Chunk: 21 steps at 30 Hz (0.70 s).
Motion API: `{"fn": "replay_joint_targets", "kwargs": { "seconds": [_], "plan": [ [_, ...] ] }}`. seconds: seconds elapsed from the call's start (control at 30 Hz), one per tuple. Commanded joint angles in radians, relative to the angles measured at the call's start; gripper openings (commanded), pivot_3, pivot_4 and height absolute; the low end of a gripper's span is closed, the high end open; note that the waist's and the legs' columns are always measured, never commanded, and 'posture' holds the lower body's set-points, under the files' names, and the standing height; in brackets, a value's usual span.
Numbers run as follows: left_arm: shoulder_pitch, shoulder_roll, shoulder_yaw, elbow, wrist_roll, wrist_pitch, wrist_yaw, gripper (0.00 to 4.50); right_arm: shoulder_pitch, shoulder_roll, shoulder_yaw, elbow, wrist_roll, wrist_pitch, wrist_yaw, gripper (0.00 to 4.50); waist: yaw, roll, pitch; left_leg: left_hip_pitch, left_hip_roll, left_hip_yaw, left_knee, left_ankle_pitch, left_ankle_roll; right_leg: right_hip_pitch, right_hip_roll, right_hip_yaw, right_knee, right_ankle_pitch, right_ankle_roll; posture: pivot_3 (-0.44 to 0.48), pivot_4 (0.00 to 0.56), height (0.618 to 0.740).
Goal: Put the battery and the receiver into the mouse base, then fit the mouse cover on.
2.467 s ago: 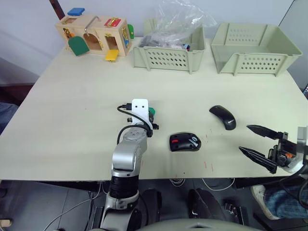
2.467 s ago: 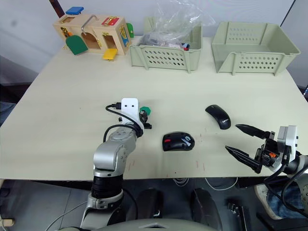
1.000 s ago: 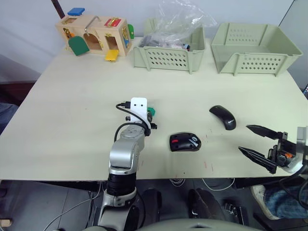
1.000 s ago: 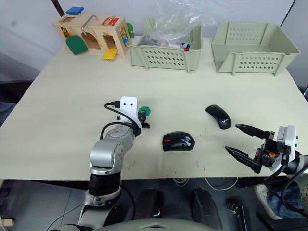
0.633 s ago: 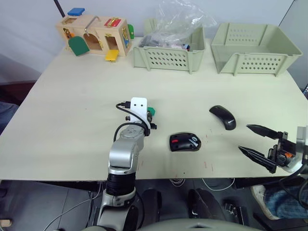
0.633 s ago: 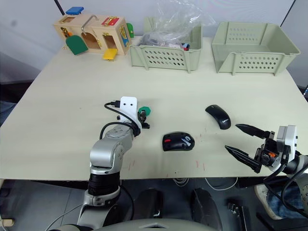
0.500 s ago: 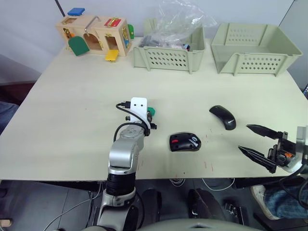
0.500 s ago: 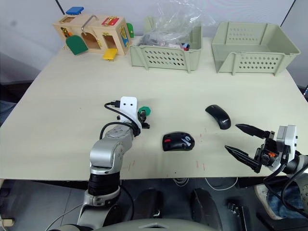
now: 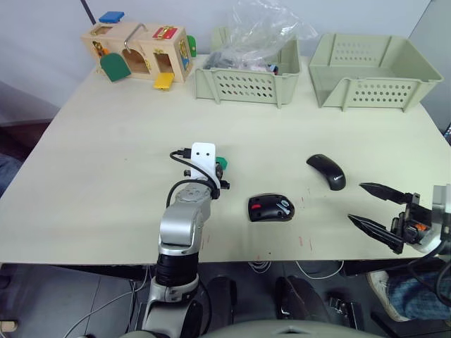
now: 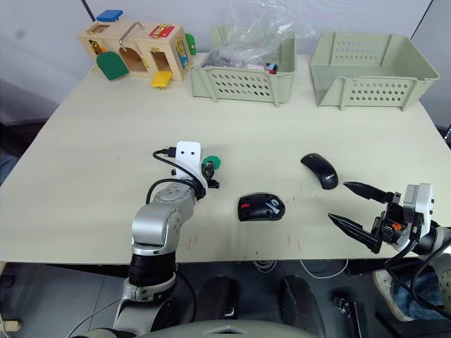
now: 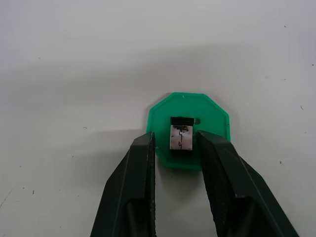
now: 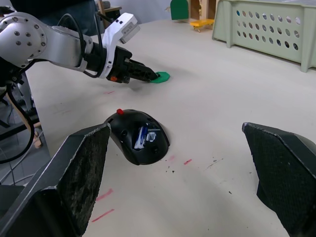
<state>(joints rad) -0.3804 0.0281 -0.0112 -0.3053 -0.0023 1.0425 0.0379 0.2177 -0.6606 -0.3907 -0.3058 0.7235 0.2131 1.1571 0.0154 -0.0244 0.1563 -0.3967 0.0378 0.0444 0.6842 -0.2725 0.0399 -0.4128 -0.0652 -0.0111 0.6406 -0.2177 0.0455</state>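
The battery (image 12: 142,136) looks already seated in the base (image 9: 270,208), blue showing in its open top; the receiver (image 11: 180,137) lies on a green disc (image 11: 188,137), with the left gripper (image 11: 176,144) narrowly parted, its fingers either side of the piece, not yet clamped; the cover (image 9: 327,171) rests on the table right of the base; the right gripper (image 9: 374,206) hangs wide open and empty near the table's edge; receiver and cover steps remain

A pale table (image 9: 106,141) (faint red marks) against a grey wall (image 9: 42,63).
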Motion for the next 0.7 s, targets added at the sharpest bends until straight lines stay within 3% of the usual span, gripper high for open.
{"fn": "replay_joint_targets", "kwargs": {
  "seconds": [0.03,0.17,0.57,0.7],
  "plan": [
    [0.007,-0.002,-0.013,-0.023,-0.001,-0.003,-0.006,1.44,-0.006,-0.003,-0.006,-0.02,0.009,-0.009,0.001,4.5,0.0,0.0,0.0,0.0,0.0,0.0,0.0,0.0,0.0,0.0,0.0,0.0,0.0,0.0,0.0,0.0,0.15,0.74],
    [0.009,-0.002,-0.015,-0.027,0.001,-0.003,-0.004,0.2,-0.006,-0.003,-0.005,-0.02,0.009,-0.008,0.001,4.5,0.0,0.0,0.0,0.0,0.0,0.0,0.0,0.0,0.0,0.0,0.0,0.0,0.0,0.0,0.0,0.0,0.15,0.74],
    [0.01,0.014,-0.016,-0.054,0.002,-0.028,-0.018,0.2,-0.017,-0.007,-0.001,-0.027,0.009,0.001,-0.009,4.5,0.0,0.0,0.0,0.0,0.0,0.0,0.0,0.0,0.0,0.0,0.0,0.0,0.0,0.0,0.0,0.0,0.15,0.74],
    [0.046,0.115,-0.009,-0.182,-0.068,-0.046,-0.161,0.2,-0.06,-0.045,0.016,-0.127,0.088,0.15,-0.114,4.5,-0.005,0.001,0.001,0.0,0.001,0.001,0.0,0.0,0.0,-0.001,0.0,0.0,0.001,0.0,0.0,0.0,0.15,0.74]
  ]
}}
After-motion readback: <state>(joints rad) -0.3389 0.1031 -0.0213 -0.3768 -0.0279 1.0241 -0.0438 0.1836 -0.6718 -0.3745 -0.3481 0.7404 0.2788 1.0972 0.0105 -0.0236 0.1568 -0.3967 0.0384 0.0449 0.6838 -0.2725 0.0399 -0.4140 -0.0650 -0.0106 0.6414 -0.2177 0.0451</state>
